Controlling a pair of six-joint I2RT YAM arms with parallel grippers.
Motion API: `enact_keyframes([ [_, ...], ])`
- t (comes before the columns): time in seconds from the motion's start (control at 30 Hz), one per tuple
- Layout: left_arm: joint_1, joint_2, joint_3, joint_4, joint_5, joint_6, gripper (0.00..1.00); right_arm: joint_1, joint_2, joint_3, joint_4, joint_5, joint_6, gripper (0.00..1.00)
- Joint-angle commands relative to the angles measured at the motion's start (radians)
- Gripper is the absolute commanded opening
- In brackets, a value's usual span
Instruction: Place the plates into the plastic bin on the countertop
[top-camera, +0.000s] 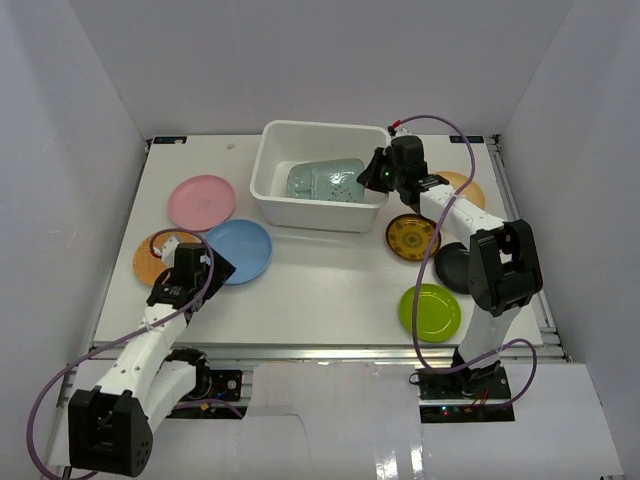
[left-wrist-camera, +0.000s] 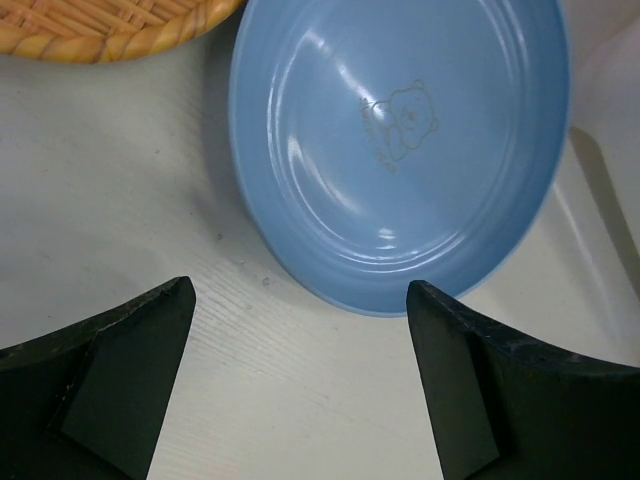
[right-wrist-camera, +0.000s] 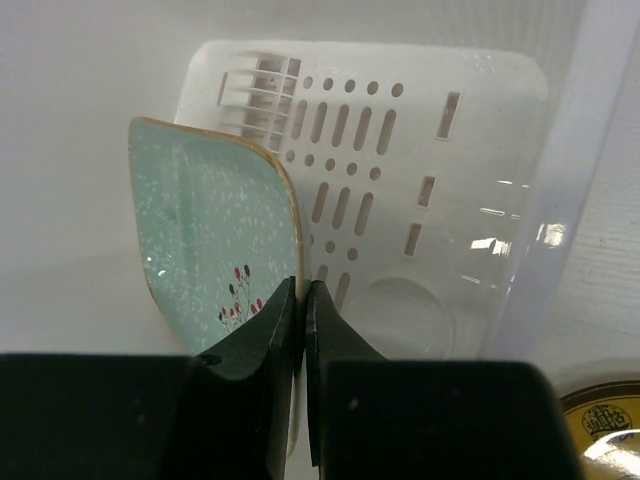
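— How does my left side look?

— Your left jaws are spread wide and empty, low over the white worktop (top-camera: 330, 280). The round blue plastic plate (left-wrist-camera: 400, 150) lies just ahead of them at 12 o'clock. It's glossy and shallow with a thin raised lip. I'd keep low, slip one finger under the near lip and pinch the edge rather than press on the slick bowl.

— And my right?

— The white slotted plastic tray lies at 12 o'clock inside the white bin. Your right jaws are pressed together at a corner of the pale green speckled rectangular dish (right-wrist-camera: 215, 240), which leans tilted inside the bin. I cannot tell whether they actually pinch it. If they do, lower it before letting go, since a smooth dish on hard plastic will likely slide.
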Motion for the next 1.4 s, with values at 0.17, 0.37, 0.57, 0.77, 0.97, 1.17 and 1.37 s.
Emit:
enact_keyframes([
  [0.17, 0.004, 0.079, -0.042, 0.107, -0.053, -0.043, 0.97, 0.015, 0.034, 0.044, 0.103, -0.023, 0.019, 0.25],
  [0.37, 0.004, 0.155, -0.059, 0.171, -0.047, -0.065, 0.91, 0.014, 0.013, 0.018, 0.107, 0.003, 0.006, 0.62],
  [0.57, 0.004, 0.184, -0.077, 0.236, -0.045, -0.069, 0.76, 0.021, -0.075, 0.009, 0.117, 0.000, -0.037, 0.79],
  [0.77, 0.004, 0.242, -0.084, 0.289, -0.045, -0.071, 0.58, 0.055, -0.202, 0.007, 0.119, -0.032, -0.093, 0.96],
  [0.97, 0.004, 0.267, -0.074, 0.293, -0.027, -0.039, 0.19, 0.075, -0.305, -0.038, 0.136, -0.058, -0.105, 0.98],
  [1.17, 0.004, 0.169, -0.056, 0.230, 0.004, -0.005, 0.00, 0.075, -0.399, -0.095, 0.137, -0.087, -0.111, 0.98],
  [1.37, 0.001, -0.067, 0.050, 0.101, 0.015, 0.053, 0.00, 0.075, -0.533, -0.193, 0.097, -0.034, -0.168, 0.92],
])
